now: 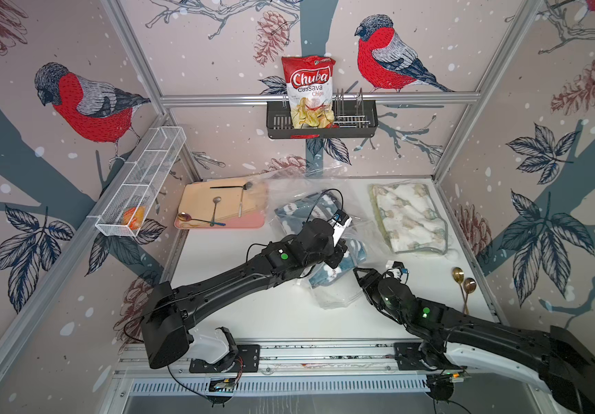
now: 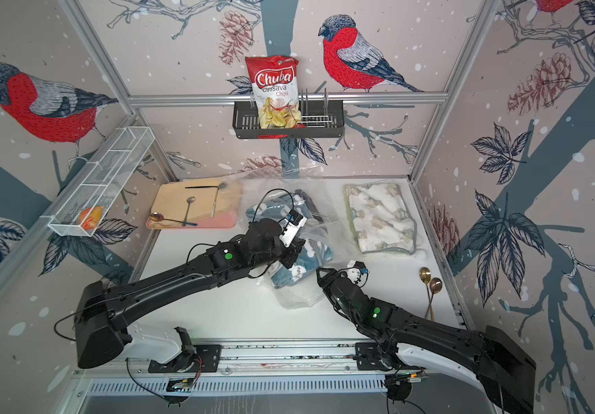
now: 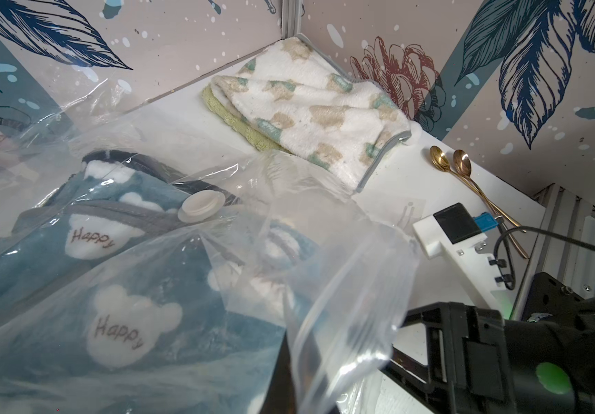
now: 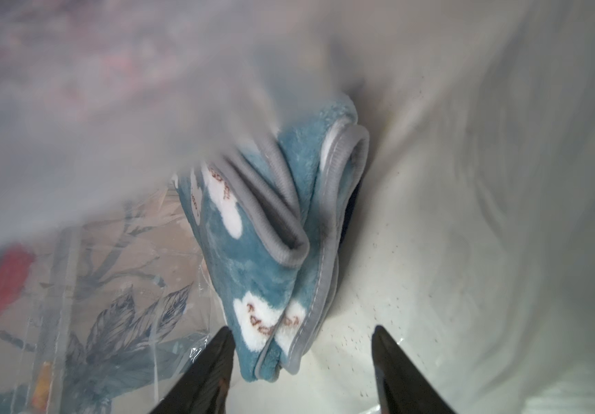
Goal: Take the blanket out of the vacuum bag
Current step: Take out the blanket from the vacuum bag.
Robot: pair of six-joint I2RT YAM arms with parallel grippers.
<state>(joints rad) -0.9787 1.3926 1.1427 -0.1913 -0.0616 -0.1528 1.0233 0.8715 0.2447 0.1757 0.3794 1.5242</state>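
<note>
The vacuum bag point(image 1: 335, 299) point(image 2: 297, 299), crinkly clear plastic, lies mid-table with a blue blanket point(image 1: 297, 215) point(image 2: 281, 277) printed with white "Happy" bears inside it. In the left wrist view the bag point(image 3: 342, 286) shows its round white valve cap point(image 3: 201, 208) over the blanket point(image 3: 38, 258). My left gripper point(image 1: 339, 256) point(image 2: 294, 261) point(image 3: 299, 387) is shut on the bag's zip edge and holds it up. My right gripper point(image 1: 358, 274) point(image 2: 321, 274) point(image 4: 303, 344) is part open just outside the bag's mouth. A folded corner of the blanket point(image 4: 270, 251) lies ahead of its fingertips point(image 4: 226, 335), nearer one of them.
A cream patterned cloth point(image 1: 410, 218) lies at the back right, with two gold spoons point(image 1: 462, 283) near the right edge. A pink tray point(image 1: 253, 224) with a board and spoons sits back left. A chips bag point(image 1: 310, 89) stands in a wall rack; a white wire basket point(image 1: 141, 182) hangs left.
</note>
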